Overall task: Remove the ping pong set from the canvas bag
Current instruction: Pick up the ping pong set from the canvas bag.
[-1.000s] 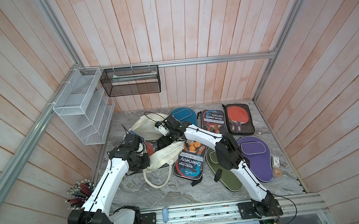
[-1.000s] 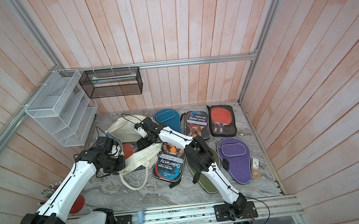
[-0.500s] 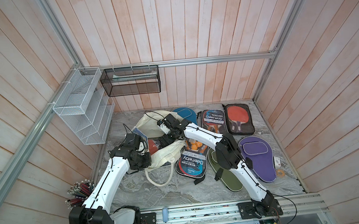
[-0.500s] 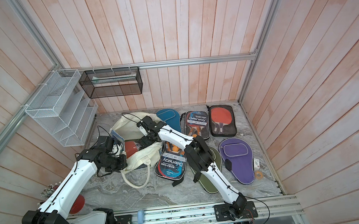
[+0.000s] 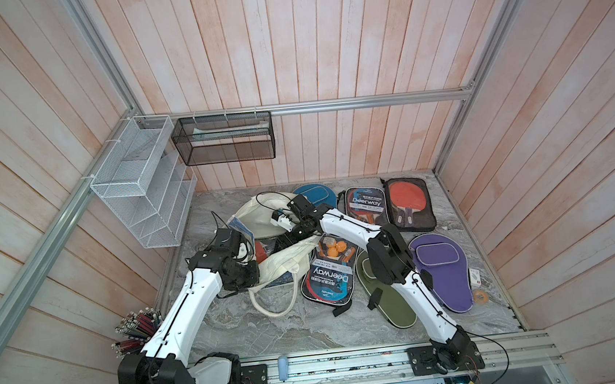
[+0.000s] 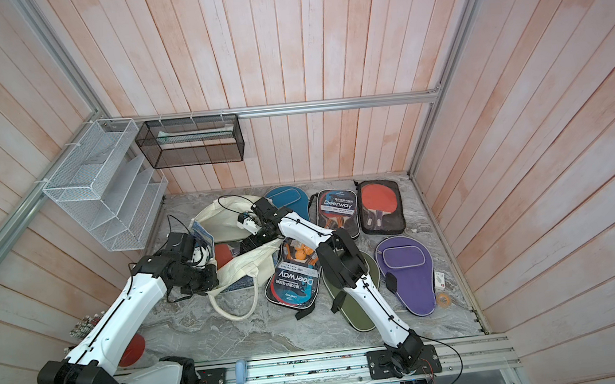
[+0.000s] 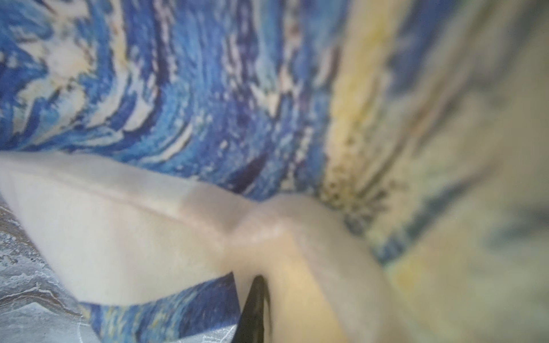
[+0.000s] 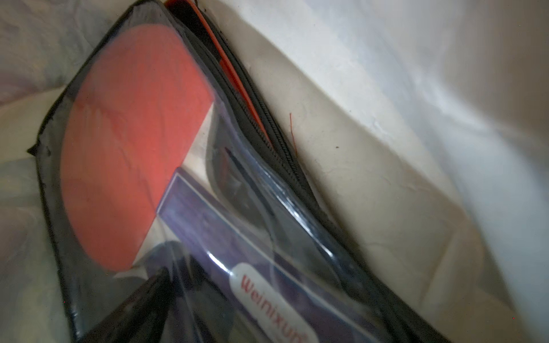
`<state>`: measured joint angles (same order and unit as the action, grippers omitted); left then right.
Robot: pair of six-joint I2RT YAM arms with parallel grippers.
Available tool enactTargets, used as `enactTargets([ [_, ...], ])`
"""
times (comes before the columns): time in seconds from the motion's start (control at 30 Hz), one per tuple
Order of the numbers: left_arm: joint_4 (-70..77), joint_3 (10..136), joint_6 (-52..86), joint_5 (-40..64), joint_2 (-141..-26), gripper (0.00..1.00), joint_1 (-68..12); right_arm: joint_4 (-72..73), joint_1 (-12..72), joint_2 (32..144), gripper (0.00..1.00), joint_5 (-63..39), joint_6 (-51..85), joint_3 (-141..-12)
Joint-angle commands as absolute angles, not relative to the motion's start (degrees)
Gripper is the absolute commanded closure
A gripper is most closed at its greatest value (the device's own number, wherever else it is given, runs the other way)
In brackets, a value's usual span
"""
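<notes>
The canvas bag [image 5: 263,219] lies crumpled on the grey marble table [image 5: 273,336], left of centre in both top views. One cream handle [image 5: 275,309] is looped flat on the table below it.

My left gripper [image 5: 255,275] is clamped on the bag's near edge. In the left wrist view, cream cloth is bunched around the tip of a black finger [image 7: 255,308] at the bottom of the frame. The blue-and-yellow swirl print fills everything above it.

The ping pong set [image 8: 178,193] is inside the bag. The right wrist view shows a clear-fronted case with a black zip edge, a red paddle face in the left half of the frame and a white "Weinixun" label toward the bottom. Pale bag lining surrounds it. In a top view only a patch of red [image 6: 222,255] shows in the bag's mouth.

My right gripper [image 5: 286,238] reaches down into that mouth. One dark finger [image 8: 133,311] lies against the case at the lower left of the wrist frame. The gripper is open and does not have hold of the case.

Right of the bag, other paddle sets and covers are spread over the table. A Deerway pack [image 5: 328,274] with orange balls sits just beside the bag.
</notes>
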<state>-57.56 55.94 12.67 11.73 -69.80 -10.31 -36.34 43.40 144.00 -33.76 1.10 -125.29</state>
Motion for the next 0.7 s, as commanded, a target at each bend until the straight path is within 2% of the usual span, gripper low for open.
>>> enactTargets([
  [0.0, -59.8, 57.1, 12.2, 11.8, -70.0, 1.0, -10.5, -37.0, 44.1, 145.4, 0.3, -50.8, 2.8, -123.4],
  [0.1, -59.7, 57.3, 12.2, 11.6, -69.9, 1.0, -10.5, -34.8, 43.7, 144.8, 0.68, -55.1, 4.6, -123.7],
  [0.13, -59.8, 57.4, 12.1, 11.6, -69.8, 1.0, -10.5, -34.2, 43.6, 144.4, 0.86, -55.7, 5.0, -123.7],
  [0.17, -59.8, 57.5, 12.1, 11.5, -69.9, 1.0, -10.5, -33.9, 43.5, 144.0, 0.97, -55.7, 5.1, -123.7],
  [0.2, -59.8, 57.6, 12.2, 11.4, -69.9, 1.0, -10.5, -33.9, 43.4, 143.5, 1.0, -55.5, 5.1, -123.8],
  [0.5, -60.1, 60.0, 12.6, 9.6, -70.1, 1.0, -10.4, -31.8, 42.3, 136.7, 1.0, -55.1, 4.1, -125.4],
  [0.6, -58.4, 61.9, 13.0, 7.3, -69.3, 1.0, -10.4, -29.9, 41.8, 133.6, 1.0, -54.2, 3.7, -125.8],
  [0.67, -55.8, 62.9, 13.2, 2.1, -68.4, 1.0, -10.3, -27.8, 41.3, 131.4, 1.0, -53.6, 3.4, -125.3],
])
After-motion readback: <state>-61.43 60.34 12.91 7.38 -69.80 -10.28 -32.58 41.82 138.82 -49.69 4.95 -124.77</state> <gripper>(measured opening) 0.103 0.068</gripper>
